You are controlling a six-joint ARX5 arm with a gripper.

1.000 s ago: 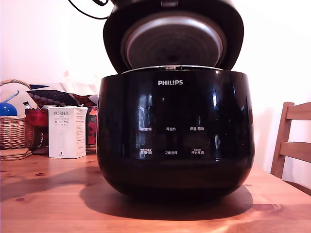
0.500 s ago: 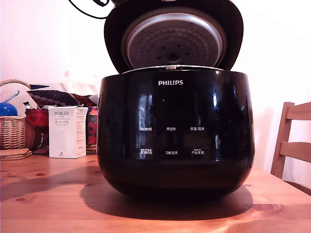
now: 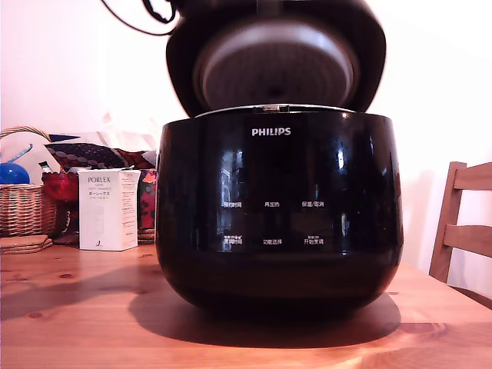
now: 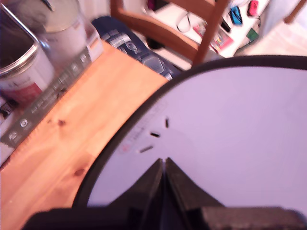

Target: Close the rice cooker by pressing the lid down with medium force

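Note:
The rice cooker (image 3: 278, 207), a big glossy black pot with a white PHILIPS logo, stands in the middle of the wooden table (image 3: 77, 315). Its lid (image 3: 277, 65) is raised at the back and tilted forward. The silver inner plate faces the exterior camera and is blurred by motion. In the wrist view the lid's glossy outer top (image 4: 230, 129) fills most of the picture, reflecting pale light. My gripper (image 4: 163, 164) is shut, its two dark fingers meeting in a point right at that surface. The exterior view shows only a black cable (image 3: 131, 23) above the lid, not the gripper.
A white PORLEX box (image 3: 108, 209), a wicker basket (image 3: 23, 207) and red and patterned items sit on the exterior view's left. A wooden chair (image 3: 461, 223) stands on its right. The wrist view shows metal tins (image 4: 33, 57) and another chair (image 4: 168, 28) beyond the table (image 4: 72, 139).
The lid was sharp and more face-on half a second ago. It is now motion-blurred and tipping forward over the pot. The cooker body has barely shifted.

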